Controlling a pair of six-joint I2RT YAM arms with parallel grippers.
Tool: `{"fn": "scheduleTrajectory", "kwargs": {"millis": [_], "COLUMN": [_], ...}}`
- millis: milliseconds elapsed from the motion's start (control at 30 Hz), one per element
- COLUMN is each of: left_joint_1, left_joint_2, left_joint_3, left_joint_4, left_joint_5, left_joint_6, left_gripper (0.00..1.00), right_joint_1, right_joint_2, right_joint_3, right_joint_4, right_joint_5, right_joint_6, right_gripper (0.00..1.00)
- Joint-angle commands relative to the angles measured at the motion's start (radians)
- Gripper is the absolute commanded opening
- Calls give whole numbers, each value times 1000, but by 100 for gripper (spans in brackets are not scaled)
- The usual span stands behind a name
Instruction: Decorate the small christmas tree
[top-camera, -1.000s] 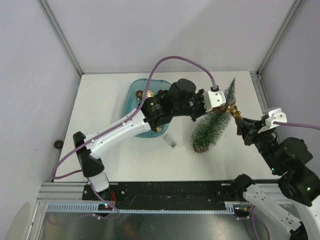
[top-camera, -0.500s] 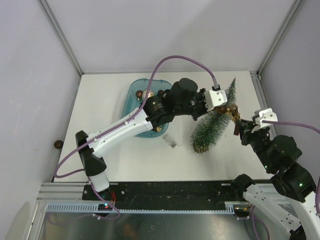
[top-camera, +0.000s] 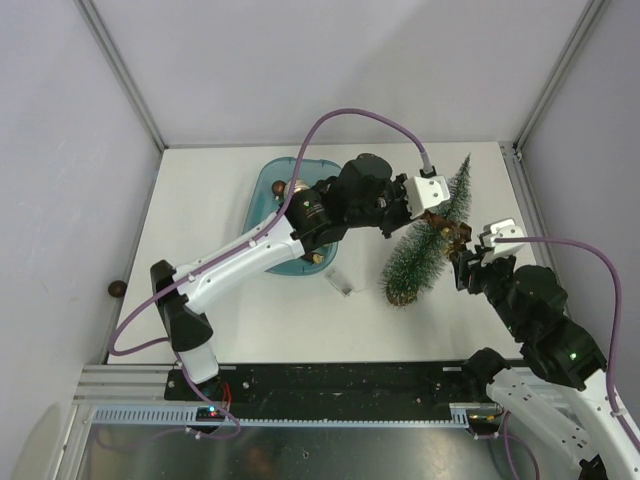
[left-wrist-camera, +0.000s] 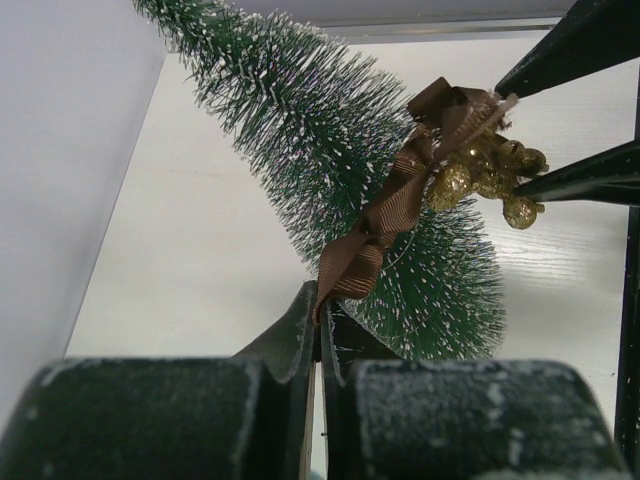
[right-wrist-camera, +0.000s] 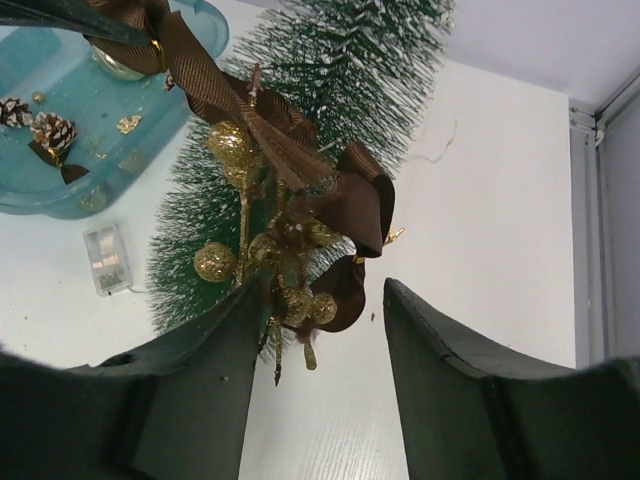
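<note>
- The small christmas tree (top-camera: 412, 262) is standing upright right of centre in the top view, with its base toward the lower left and its tip toward the upper right. No decoration is showing as fixed in its bristles.
- A bow ornament (left-wrist-camera: 455, 150) of brown ribbon and gold berries is hanging across the tree's middle. Whether it is touching the bristles or only sitting just above them cannot be told.
- The left gripper (left-wrist-camera: 320, 310), at the bottom centre of its wrist view, is pinching the tail of the ribbon between closed fingers.
- The right gripper (right-wrist-camera: 322, 300), at the bottom of its wrist view, is standing with its jaws apart. The berry cluster is hanging just above the gap, and the jaws are clamping nothing.
- The teal tray (top-camera: 260, 195), left of the tree in the top view, is holding further pieces, among them pinecones (right-wrist-camera: 45, 125) and a gold ball (top-camera: 281, 188).
- Judged from this, the task is at an early stage. One ornament is being set on the tree, and the tray's pieces are waiting to be placed.
</note>
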Motion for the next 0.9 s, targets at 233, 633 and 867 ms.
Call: {"fn": "scheduleTrajectory", "kwargs": {"millis": [233, 633, 867], "left_joint_1": [20, 41, 45], "left_joint_2": [-37, -67, -53], "left_joint_3": [-60, -172, -130], "left_joint_4": [28, 60, 62], "left_joint_5": [2, 29, 29], "left_joint_6": [-29, -62, -77], "left_gripper": [3, 8, 10], "right_joint_1": [-2, 23, 58], "right_joint_2": [-101, -156, -80], "right_joint_3": [1, 48, 47], "right_joint_4": [53, 69, 69], "right_joint_5": [7, 73, 220], "right_joint_6": [42, 79, 129], "right_gripper": [70, 73, 72]}}
